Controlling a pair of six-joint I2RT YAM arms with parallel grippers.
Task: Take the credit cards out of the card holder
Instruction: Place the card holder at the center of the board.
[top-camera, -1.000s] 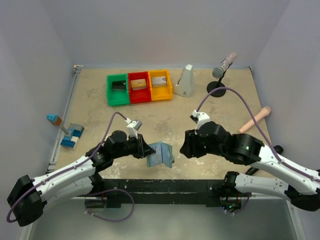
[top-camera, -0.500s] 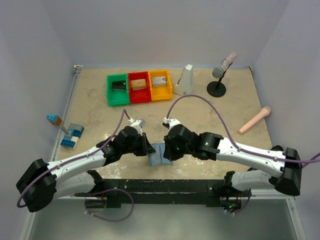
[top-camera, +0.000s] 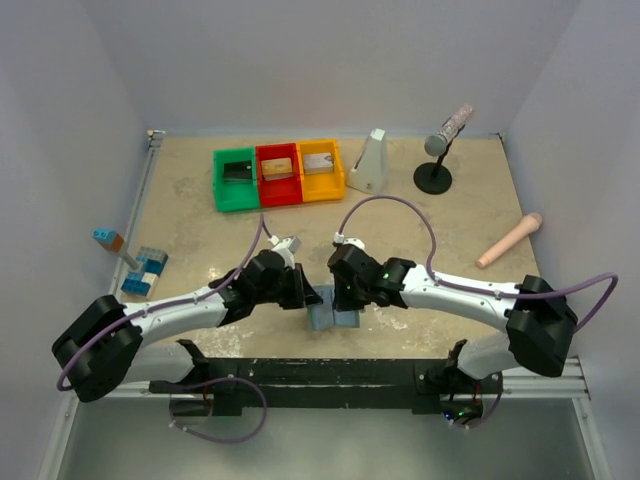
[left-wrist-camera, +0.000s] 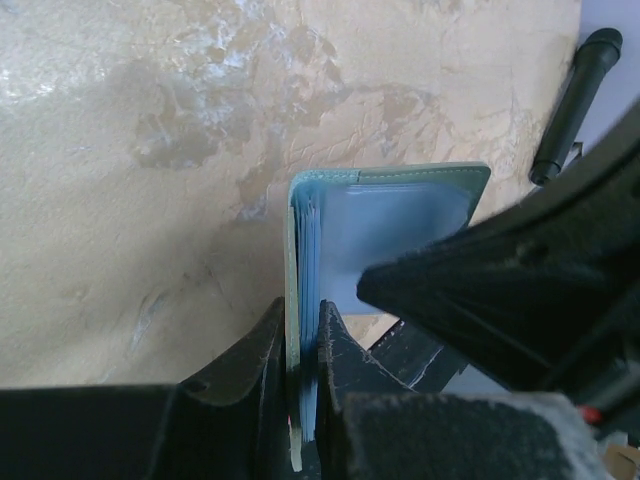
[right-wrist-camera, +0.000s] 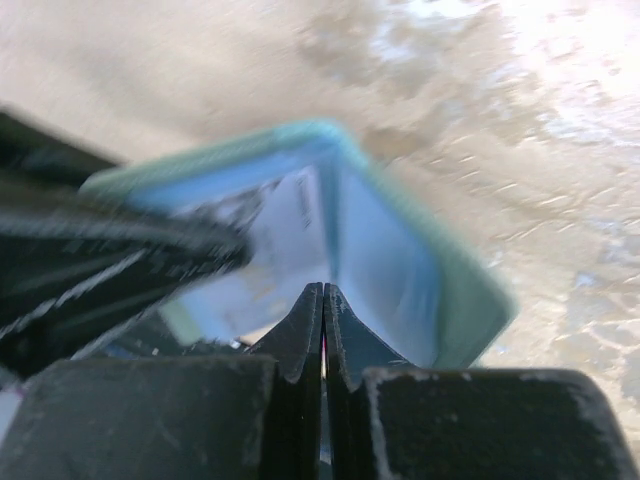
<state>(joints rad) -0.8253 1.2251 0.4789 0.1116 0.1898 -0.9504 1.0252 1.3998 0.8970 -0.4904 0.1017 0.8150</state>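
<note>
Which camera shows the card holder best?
Left wrist view: the card holder is sharp and open, one flap pinched in the left gripper. Top view shows it small, partly hidden; right wrist view, blurred.

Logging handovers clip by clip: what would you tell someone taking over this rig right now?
Left gripper: fingers shut on one flap of the card holder, holding it open and on edge.
Right gripper: fingers shut, tips inside the open fold; no card shows between them.
Cards: a pale card with faint markings seems to sit in an inner pocket, though the view is blurred. No black card can be made out in the holder.
The three coloured bins hold small flat things, too small to identify.
Done: holder gripped and opened.
Left: draw the cards from the pockets.
</note>
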